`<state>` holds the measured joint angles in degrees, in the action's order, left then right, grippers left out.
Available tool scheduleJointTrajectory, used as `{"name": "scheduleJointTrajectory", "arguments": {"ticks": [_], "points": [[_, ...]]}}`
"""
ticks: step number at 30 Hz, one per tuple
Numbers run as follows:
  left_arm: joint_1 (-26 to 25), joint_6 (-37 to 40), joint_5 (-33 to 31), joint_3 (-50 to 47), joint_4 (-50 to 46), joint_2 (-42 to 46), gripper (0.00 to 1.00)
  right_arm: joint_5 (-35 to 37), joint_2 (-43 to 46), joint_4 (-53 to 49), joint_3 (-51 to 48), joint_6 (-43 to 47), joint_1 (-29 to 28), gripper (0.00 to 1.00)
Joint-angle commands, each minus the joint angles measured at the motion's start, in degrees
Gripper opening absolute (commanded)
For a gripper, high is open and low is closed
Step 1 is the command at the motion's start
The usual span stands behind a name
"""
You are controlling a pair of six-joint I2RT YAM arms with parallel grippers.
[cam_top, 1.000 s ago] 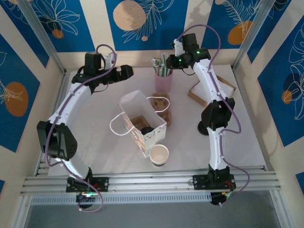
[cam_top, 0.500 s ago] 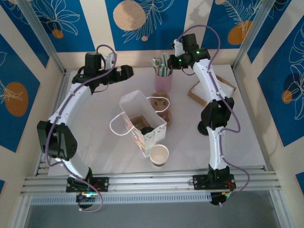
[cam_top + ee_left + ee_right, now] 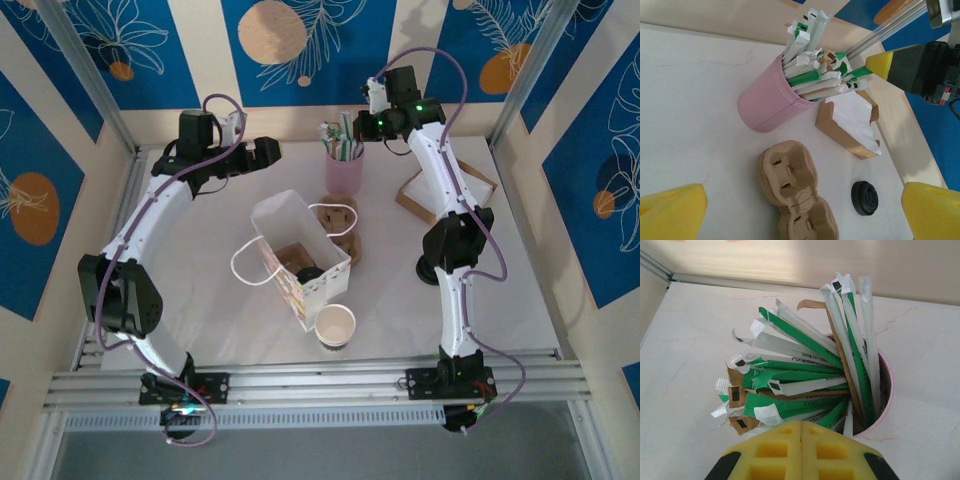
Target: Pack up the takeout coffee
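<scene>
The takeout coffee's black lid [image 3: 310, 272] shows inside the white paper bag [image 3: 298, 250], next to brown carrier cardboard; the cup's body is hidden by the bag. My left gripper [image 3: 265, 150] hangs open over the back left of the table, its yellow fingers [image 3: 671, 211] wide apart to the left of a stack of brown carriers [image 3: 790, 185]. My right gripper [image 3: 364, 124] is over the pink cup of straws [image 3: 343, 170]. Its pads [image 3: 801, 440] are pressed together at the straws' ends [image 3: 790, 385]. I cannot tell whether a straw is pinched between them.
A lidless white cup [image 3: 335, 325] stands in front of the bag. The carrier stack [image 3: 342, 222] lies behind the bag. A brown napkin box [image 3: 850, 120] sits at the back right, and a black disc [image 3: 865, 198] lies on the table near it.
My right gripper has shut and lifted slightly over the straw cup. The left arm has stayed still.
</scene>
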<state>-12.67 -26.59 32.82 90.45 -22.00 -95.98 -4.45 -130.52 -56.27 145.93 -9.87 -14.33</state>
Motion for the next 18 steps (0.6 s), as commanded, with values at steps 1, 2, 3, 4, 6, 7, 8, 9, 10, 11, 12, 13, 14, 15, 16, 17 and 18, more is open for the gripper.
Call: {"name": "scheduleJointTrajectory", "arguments": {"ticks": [1, 2, 3, 4, 6, 7, 8, 9, 10, 11, 12, 13, 14, 15, 16, 17, 18], "points": [[-0.52, 0.02, 1.31, -0.20, 0.99, 0.83, 1.00, 0.32, 1.58, -0.95, 1.73, 0.42, 0.18, 0.00], [-0.52, -0.11, 1.37, -0.19, 1.01, 0.84, 1.00, 0.47, 1.77, -0.99, 1.73, 0.44, 0.18, 0.00], [-0.52, -0.12, 1.40, -0.11, 1.01, 0.85, 1.00, 0.82, 2.16, -0.95, 1.73, 0.46, 0.15, 0.00], [-0.52, -0.12, 1.33, -0.17, 0.99, 1.00, 1.00, 1.25, 2.60, -0.95, 1.75, 0.38, 0.14, 0.00], [-0.52, -0.09, 1.21, -0.19, 1.06, 1.55, 1.00, 1.80, 3.65, -0.78, 1.71, 0.38, 0.01, 0.00], [-0.57, -0.09, 1.25, -0.19, 1.02, 1.93, 1.00, 2.13, 4.34, -0.70, 1.65, 0.31, 0.01, 0.00], [-0.52, -0.13, 1.05, -0.20, 1.00, 2.38, 1.00, 2.66, 5.02, -0.61, 1.56, 0.33, -0.03, 0.00], [-0.56, -0.12, 0.88, -0.28, 1.00, 2.96, 1.00, 3.14, 5.91, -0.40, 1.38, 0.37, -0.10, 0.00], [-0.52, -0.13, 0.66, -0.30, 1.00, 3.58, 1.00, 3.62, 6.78, -0.25, 1.11, 0.42, -0.20, 0.00], [-0.51, -0.11, 0.54, -0.43, 1.04, 4.19, 1.00, 3.88, 7.60, -0.03, 0.85, 0.37, -0.28, 0.00], [-0.52, -0.12, 0.34, -0.50, 0.99, 4.84, 1.00, 4.22, 8.54, 0.23, 0.48, 0.29, -0.42, 0.00], [-0.52, -0.13, 0.12, -0.62, 1.00, 5.57, 1.00, 4.48, 9.77, 0.43, 0.01, 0.29, -0.49, 0.00], [-0.54, -0.15, 0.01, -0.84, 1.00, 6.27, 1.00, 4.68, 10.69, 0.61, -0.33, 0.22, -0.62, 0.00], [-0.62, -0.22, -0.25, -1.05, 1.13, 7.16, 1.00, 5.01, 11.74, 0.57, -0.61, 0.20, -0.72, 0.00], [-0.59, -0.29, -0.46, -1.40, 1.23, 8.16, 1.00, 5.27, 12.90, 0.57, -0.88, 0.29, -0.88, 0.00], [-0.61, -0.35, -0.67, -1.87, 1.45, 9.09, 1.00, 5.57, 14.03, 0.55, -1.12, 0.29, -1.17, 0.00], [-0.61, -0.52, -0.89, -2.26, 1.69, 10.18, 1.00, 5.78, 15.06, 0.55, -1.41, 0.29, -1.32, 0.00]]}}
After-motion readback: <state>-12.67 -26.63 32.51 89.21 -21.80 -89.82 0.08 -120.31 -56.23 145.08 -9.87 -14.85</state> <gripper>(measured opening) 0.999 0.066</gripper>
